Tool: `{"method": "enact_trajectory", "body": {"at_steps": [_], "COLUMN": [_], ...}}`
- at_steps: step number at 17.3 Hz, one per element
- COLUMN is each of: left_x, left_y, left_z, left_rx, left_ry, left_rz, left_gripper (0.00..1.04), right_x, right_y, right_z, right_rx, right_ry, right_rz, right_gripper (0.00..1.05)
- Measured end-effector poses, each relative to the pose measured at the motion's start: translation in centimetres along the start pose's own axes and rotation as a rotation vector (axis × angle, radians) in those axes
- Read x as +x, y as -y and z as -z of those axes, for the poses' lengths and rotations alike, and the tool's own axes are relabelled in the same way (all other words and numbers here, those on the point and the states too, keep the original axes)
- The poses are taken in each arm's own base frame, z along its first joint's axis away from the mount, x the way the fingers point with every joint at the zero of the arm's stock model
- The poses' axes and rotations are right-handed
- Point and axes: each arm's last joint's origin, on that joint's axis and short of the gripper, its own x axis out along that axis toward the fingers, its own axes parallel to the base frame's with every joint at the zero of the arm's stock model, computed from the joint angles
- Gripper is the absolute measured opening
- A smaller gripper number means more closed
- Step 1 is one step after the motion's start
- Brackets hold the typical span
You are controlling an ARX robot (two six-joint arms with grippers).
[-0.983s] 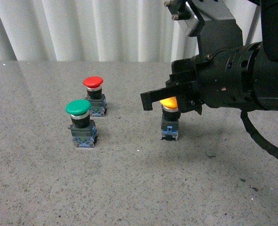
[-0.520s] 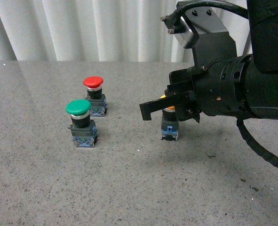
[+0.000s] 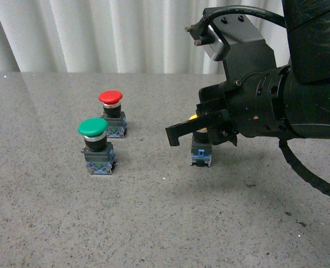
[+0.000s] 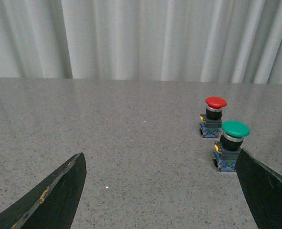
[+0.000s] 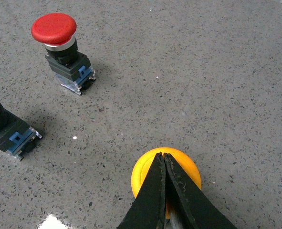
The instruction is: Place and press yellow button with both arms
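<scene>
1. Yellow button [image 3: 201, 153]: upright on the bench [image 3: 153, 223], right of centre, well apart from the green button [image 3: 93, 127] and red button [image 3: 110, 97]. I judge it placed.
2. Right gripper [image 5: 161, 155]: fingers pressed together into one blunt tip over the cap, suited to pressing; contact unclear.
3. Left gripper [image 4: 160, 157]: spread, empty, held leftward, clear of the press.

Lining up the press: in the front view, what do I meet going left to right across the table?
First the green button → red button → yellow button. The right gripper overlaps the yellow button, so it is left out of the order.
</scene>
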Motion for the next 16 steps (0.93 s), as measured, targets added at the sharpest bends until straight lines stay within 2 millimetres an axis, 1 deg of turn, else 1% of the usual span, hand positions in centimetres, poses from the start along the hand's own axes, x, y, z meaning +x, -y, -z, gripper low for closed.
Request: {"method": "enact_trajectory", "body": {"at_steps": [4, 7, 8, 9, 12, 13, 15, 16], "left_x": [0.0, 0.0, 0.0, 0.0, 0.0, 0.0, 0.0, 0.0], "left_y": [0.0, 0.0, 0.0, 0.0, 0.0, 0.0, 0.0, 0.0], "left_z": [0.0, 0.0, 0.0, 0.0, 0.0, 0.0, 0.0, 0.0], "left_rx": [0.000, 0.000, 0.000, 0.000, 0.000, 0.000, 0.000, 0.000], "left_ry": [0.000, 0.000, 0.000, 0.000, 0.000, 0.000, 0.000, 0.000], "left_rz": [0.000, 0.000, 0.000, 0.000, 0.000, 0.000, 0.000, 0.000], "left_gripper": [0.98, 0.98, 0.98, 0.98, 0.98, 0.98, 0.98, 0.98], "right_x": [-0.2, -0.7, -1.1, -1.8, -5.2, -6.1, -7.9, -9.1], "right_y": [-0.1, -0.2, -0.3, -0.5, -1.2, -1.6, -2.2, -2.5], "right_z": [-0.3, -0.7, -0.9, -1.4, -4.7, -5.0, -4.9, -4.7], "right_rx": [0.003, 0.021, 0.034, 0.045, 0.082, 0.094, 0.121, 0.134], "right_ry": [0.030, 0.063, 0.088, 0.123, 0.300, 0.329, 0.352, 0.367], "right_rz": [-0.017, -0.019, -0.029, -0.040, -0.094, -0.110, -0.126, -0.134], "right_gripper": [0.02, 0.02, 0.02, 0.02, 0.02, 0.02, 0.02, 0.02]}}
